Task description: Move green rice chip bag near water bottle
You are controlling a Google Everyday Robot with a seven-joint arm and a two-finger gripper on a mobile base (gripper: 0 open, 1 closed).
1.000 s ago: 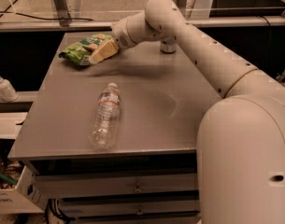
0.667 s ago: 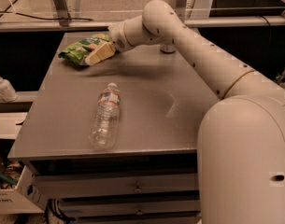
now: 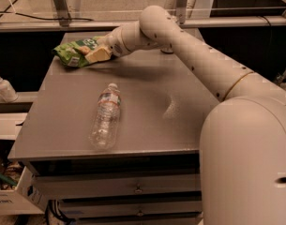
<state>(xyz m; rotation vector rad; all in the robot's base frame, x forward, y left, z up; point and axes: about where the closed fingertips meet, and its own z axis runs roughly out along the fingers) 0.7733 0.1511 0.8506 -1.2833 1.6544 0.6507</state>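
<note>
The green rice chip bag [image 3: 73, 52] is at the far left corner of the grey table [image 3: 147, 125], with a shadow beneath it. My gripper [image 3: 96, 55] reaches in from the right and is closing on the bag's right end, one pale finger lying over the bag. The water bottle [image 3: 106, 117] lies on its side near the middle front of the table, cap pointing away, well apart from the bag and the gripper.
A small can [image 3: 167, 50] at the back of the table is mostly hidden behind my arm. A white pump bottle [image 3: 3, 86] stands on a ledge off the table's left side. A metal rail runs behind the table; drawers sit below its front edge.
The gripper and the bag have shifted slightly left and toward the table's far left corner. The water bottle has not moved.
</note>
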